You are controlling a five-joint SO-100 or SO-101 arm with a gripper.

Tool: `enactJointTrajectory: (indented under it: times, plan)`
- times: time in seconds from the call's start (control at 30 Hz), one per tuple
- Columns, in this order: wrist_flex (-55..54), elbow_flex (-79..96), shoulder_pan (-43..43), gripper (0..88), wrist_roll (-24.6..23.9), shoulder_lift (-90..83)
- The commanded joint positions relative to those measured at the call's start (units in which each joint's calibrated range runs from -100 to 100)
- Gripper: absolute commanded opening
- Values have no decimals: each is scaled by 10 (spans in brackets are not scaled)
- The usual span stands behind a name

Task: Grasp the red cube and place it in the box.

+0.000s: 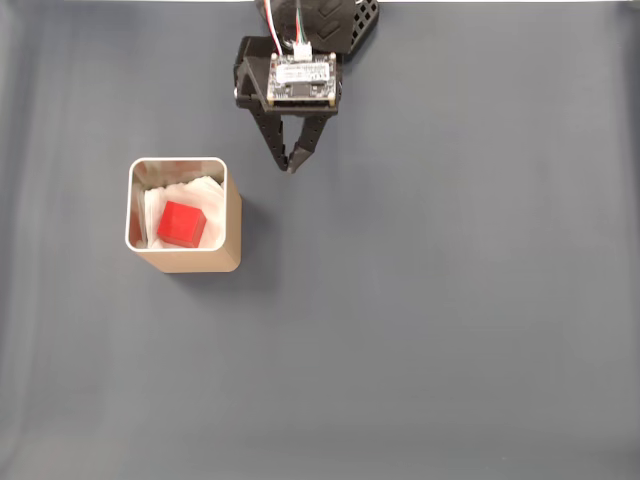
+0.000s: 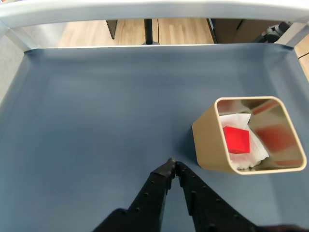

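In the fixed view, starting at the left, the tan square box (image 1: 186, 258) with its thin metallic rim is sitting on the dark blue-grey mat (image 1: 450, 330), and the small bright red cube (image 1: 181, 223) is lying inside it on the white lining (image 1: 160, 205). To the right, your black two-finger gripper (image 1: 291, 166) is hovering clenched and empty, fingertips meeting, well apart from the box. The placing looks done; you are best retreating straight away from the rim, keeping the claw high.
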Motion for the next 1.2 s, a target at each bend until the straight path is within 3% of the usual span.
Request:
enactJointTrajectory:
  times: [0.0,0.8,1.17]
  plan:
    - [-3,32,2,1,6,-34]
    - [40,311,0,1,4,-211]
    - [131,337,-29,1,-20,-242]
